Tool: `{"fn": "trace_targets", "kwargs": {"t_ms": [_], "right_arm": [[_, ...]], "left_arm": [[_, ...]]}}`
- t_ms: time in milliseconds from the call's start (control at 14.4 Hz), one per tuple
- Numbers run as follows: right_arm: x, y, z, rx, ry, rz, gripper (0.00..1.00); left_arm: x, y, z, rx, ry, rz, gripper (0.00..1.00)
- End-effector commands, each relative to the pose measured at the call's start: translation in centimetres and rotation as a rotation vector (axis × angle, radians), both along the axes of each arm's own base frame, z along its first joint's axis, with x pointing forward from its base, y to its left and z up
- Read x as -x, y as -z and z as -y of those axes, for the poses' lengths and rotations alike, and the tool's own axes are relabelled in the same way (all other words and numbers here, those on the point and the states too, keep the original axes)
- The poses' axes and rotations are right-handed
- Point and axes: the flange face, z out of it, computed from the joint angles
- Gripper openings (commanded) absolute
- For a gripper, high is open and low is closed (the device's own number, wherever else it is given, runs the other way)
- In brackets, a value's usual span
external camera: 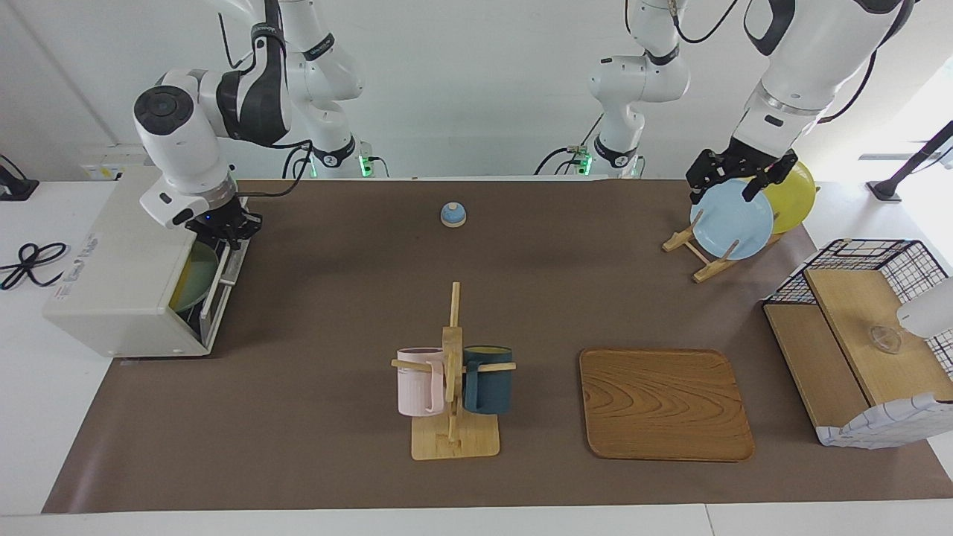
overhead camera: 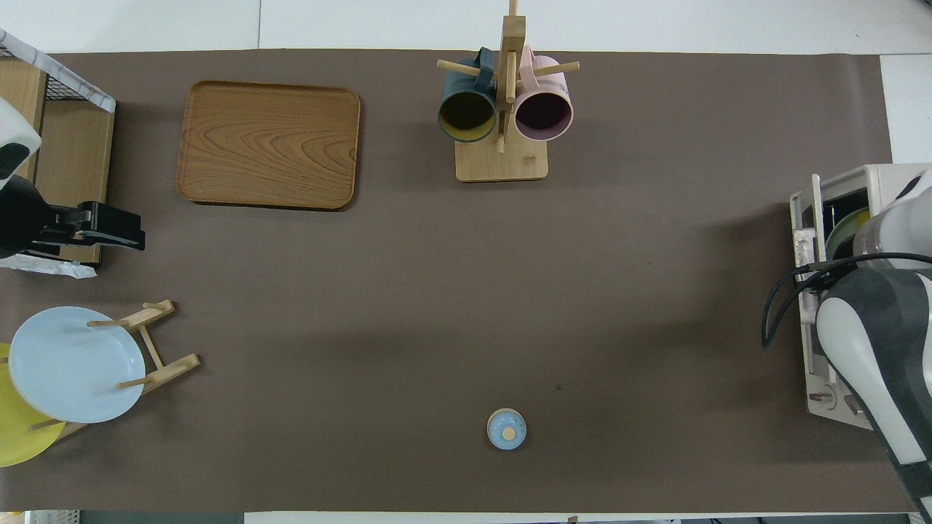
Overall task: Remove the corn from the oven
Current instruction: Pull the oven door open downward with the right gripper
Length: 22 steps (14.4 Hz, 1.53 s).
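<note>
The off-white oven (external camera: 119, 283) stands at the right arm's end of the table, its front toward the table's middle. Its door (external camera: 223, 279) stands ajar, and a pale green plate (external camera: 195, 275) shows inside. No corn shows in either view. My right gripper (external camera: 223, 229) is at the door's upper edge, near the middle. In the overhead view the right arm covers most of the oven (overhead camera: 874, 182). My left gripper (external camera: 730, 186) hangs open beside the plate rack and holds nothing; it also shows in the overhead view (overhead camera: 109, 227).
A plate rack holds a blue plate (external camera: 731, 219) and a yellow plate (external camera: 793, 195) at the left arm's end. A wire basket with wooden boxes (external camera: 864, 335), a wooden tray (external camera: 665, 404), a mug rack (external camera: 453, 387) and a small blue knobbed lid (external camera: 453, 214) stand on the brown mat.
</note>
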Motion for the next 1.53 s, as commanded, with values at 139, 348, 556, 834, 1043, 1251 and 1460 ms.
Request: {"fn": "trace_targets", "kwargs": {"t_ms": [139,348,556,834,1043,1251,1460], "right_arm": [[-1.2,5.5,0.6,-0.007,-0.003,0.003,0.00],[-1.6,6.2,0.2,-0.018,-0.003,0.012,0.00],[-2.1,7.2,-0.5,-0.019,-0.003,0.023,0.00],[-2.2,8.3,-1.4,-0.025,-0.023,0.065,0.00],[-1.7,9.7,-2.2,-0.028,-0.014,0.090,0.00],[-1.8,11.0,-4.0,-0.031,-0.026,0.095,0.00],[-1.7,11.6,-5.8,-0.030,-0.014,0.092,0.00]], "left_arm": [[0.2,-0.1,-0.3,-0.013,0.001,-0.007,1.00],[0.2,-0.1,-0.1,-0.012,0.004,-0.005,1.00],[0.2,-0.1,-0.3,-0.012,0.001,-0.005,1.00],[0.2,-0.1,-0.3,-0.013,0.001,-0.007,1.00],[0.2,-0.1,-0.2,-0.013,0.002,-0.007,1.00],[0.2,-0.1,-0.3,-0.012,0.001,-0.005,1.00],[0.2,-0.2,-0.3,-0.012,0.001,-0.004,1.00]]}}
